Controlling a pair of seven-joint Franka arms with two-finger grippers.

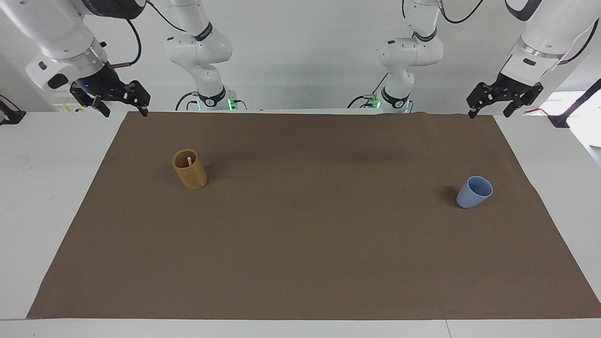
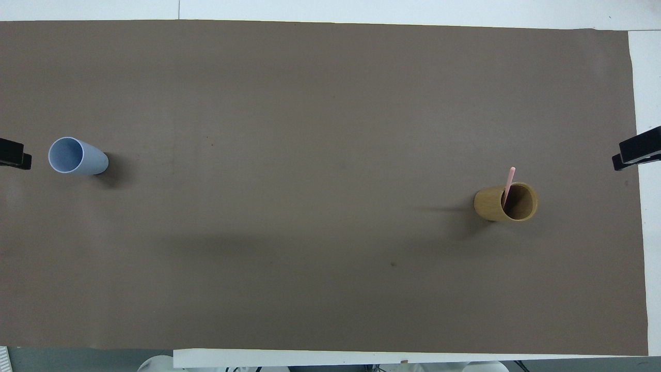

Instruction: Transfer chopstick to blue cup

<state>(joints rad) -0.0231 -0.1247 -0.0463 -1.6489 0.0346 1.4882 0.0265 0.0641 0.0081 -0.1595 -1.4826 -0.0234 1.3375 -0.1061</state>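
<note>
White bench under a brown mat fills both views, and everything I care about stands on that mat. Toward my right arm's end stands the holder, a tan wooden cylinder, upright, and the chopstick is in it: one thin pale pink stick leaning against the inner wall, its tip poking just above the rim on the side farther from me. Toward my left arm's end, well apart from the holder, stands the blue cup, upright, mouth open, nothing showing inside it. The two sit at about the same depth across the mat, the cup only a little farther from me than the holder. My right tool hangs raised by the middle of the mat's side edge at its own end of the bench, its fingers spread apart and holding nothing. My left tool hangs likewise by the middle of the side edge at the other end, fingers apart and bare as well. Neither tool touches anything; both arms wait. From overhead only the tips of the right tool and left tool show at the edges.
</note>
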